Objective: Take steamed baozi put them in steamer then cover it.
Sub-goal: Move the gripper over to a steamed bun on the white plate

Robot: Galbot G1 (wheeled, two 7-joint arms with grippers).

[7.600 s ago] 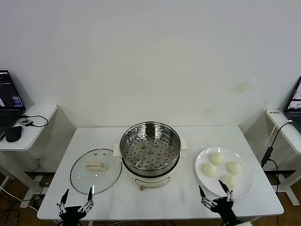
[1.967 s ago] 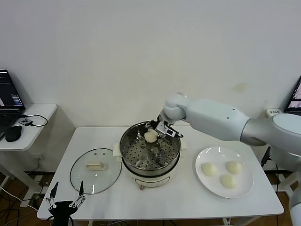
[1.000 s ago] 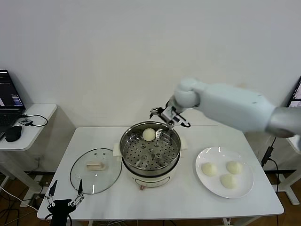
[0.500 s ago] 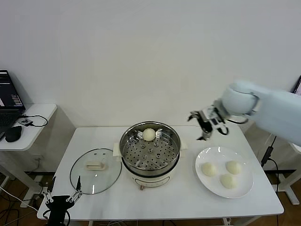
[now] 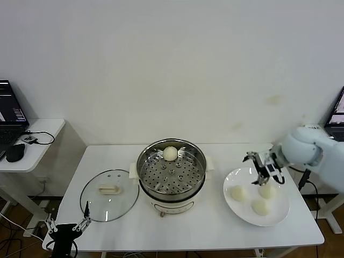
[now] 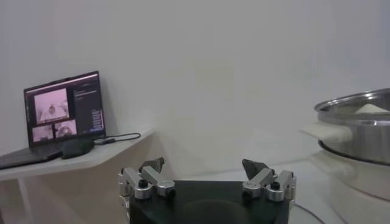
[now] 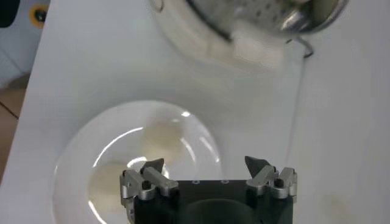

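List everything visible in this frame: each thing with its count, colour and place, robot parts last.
Buns on plate: three, cream-white, on the plate at table right.
Bun in steamer: one, cream-white, at the tray's far edge.
Steamer: one, shiny steel with cream base, table centre.
Lid: one, clear glass with cream handle, flat on the table left of the steamer.
Plate: one, white, table right.
Table: one, white, centre.
Side desks: two, white, far left and far right.
Laptops: two, dark, one on each side desk.
Mouse: one, black, left desk.
Left claw: open, held up at the table's near-left edge.
Right claw: open, empty, above the plate.
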